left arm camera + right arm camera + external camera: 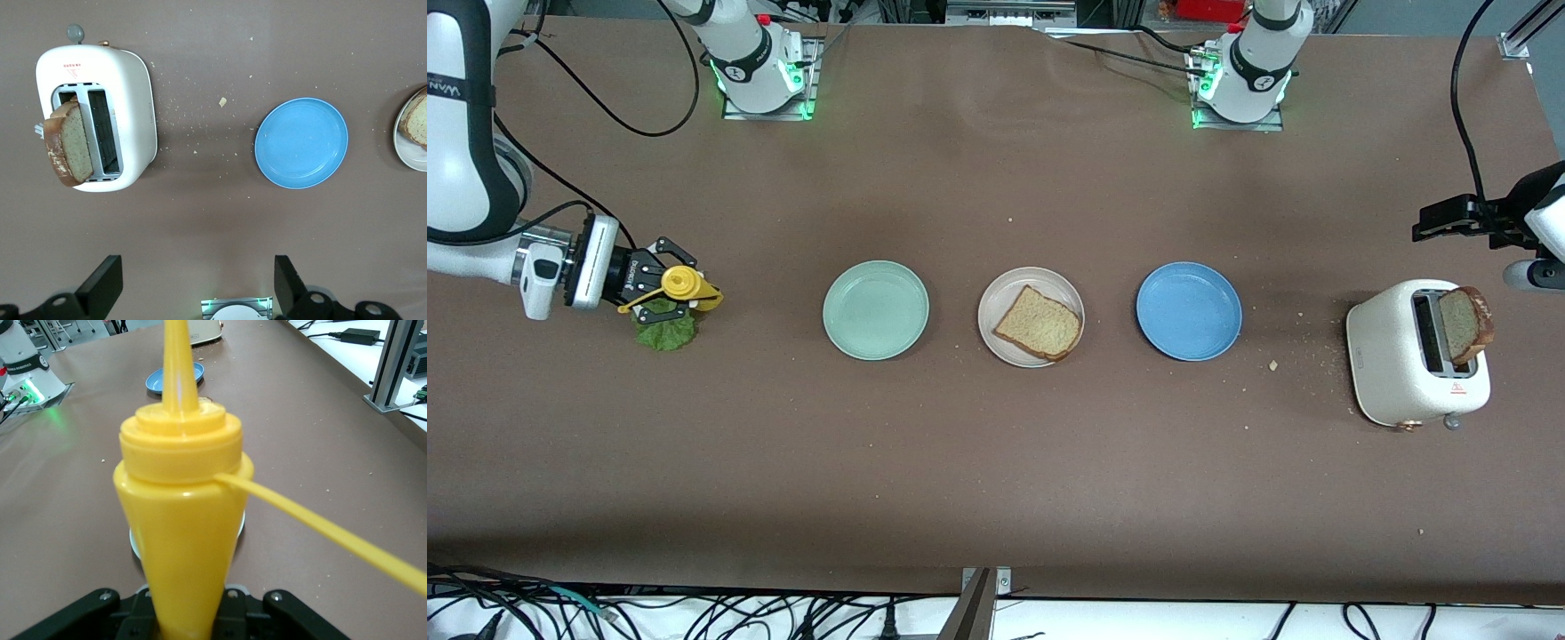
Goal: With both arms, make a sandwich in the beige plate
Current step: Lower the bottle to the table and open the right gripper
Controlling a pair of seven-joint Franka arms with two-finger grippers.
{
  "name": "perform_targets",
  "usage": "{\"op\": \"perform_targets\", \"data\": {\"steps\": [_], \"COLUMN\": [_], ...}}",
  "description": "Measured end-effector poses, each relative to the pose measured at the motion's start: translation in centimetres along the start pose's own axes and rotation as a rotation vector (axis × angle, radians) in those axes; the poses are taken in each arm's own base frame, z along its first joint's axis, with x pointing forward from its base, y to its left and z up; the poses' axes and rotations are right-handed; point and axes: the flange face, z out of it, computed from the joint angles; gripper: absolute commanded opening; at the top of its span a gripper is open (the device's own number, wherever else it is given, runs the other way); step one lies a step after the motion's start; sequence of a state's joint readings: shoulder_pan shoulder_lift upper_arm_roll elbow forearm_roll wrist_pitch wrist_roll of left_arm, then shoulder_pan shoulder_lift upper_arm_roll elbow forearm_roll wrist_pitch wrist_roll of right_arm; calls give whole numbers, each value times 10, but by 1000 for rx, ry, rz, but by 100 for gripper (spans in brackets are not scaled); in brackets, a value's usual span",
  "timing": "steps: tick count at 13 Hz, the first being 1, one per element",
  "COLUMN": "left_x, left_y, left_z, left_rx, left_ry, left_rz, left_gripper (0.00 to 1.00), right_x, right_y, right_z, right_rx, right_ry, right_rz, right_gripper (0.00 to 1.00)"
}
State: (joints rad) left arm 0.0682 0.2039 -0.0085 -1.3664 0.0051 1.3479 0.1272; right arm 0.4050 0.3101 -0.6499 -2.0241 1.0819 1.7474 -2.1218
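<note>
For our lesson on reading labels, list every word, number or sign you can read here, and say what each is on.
"WAN": partial grey lettering on the right arm's white shell; the rest is cut off.
Red warning triangle with small red print on the toaster: too small to read.
Round marks on both arm bases: unreadable.
Plates, bread, yellow bottle: no text.

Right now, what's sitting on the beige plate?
One bread slice lies on the beige plate, with no lettuce or second slice on it. What is under the slice is covered, so that part of the plate cannot be seen.
</note>
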Motion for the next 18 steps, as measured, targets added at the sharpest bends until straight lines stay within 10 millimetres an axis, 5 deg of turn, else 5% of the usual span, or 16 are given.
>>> {"op": "perform_targets", "data": {"steps": [6, 11, 17, 18], "left_x": [0, 0, 0, 0], "left_y": [0, 0, 0, 0], "left_z": [0, 0, 0, 0], "left_rx": [0, 0, 0, 0], "left_ry": [0, 0, 0, 0], "left_rz": [0, 0, 0, 0], "left_gripper": [100, 100, 100, 100], "right_x": [-78, -155, -179, -181], "right_y": [-17, -39, -41, -40], "right_z": [29, 85, 104, 104], "right_rx": [-10, -26, -30, -38], "right_ry": [120, 332, 286, 270], "right_rz": [-65, -24, -2, -7], "right_gripper": [0, 0, 7, 25]}}
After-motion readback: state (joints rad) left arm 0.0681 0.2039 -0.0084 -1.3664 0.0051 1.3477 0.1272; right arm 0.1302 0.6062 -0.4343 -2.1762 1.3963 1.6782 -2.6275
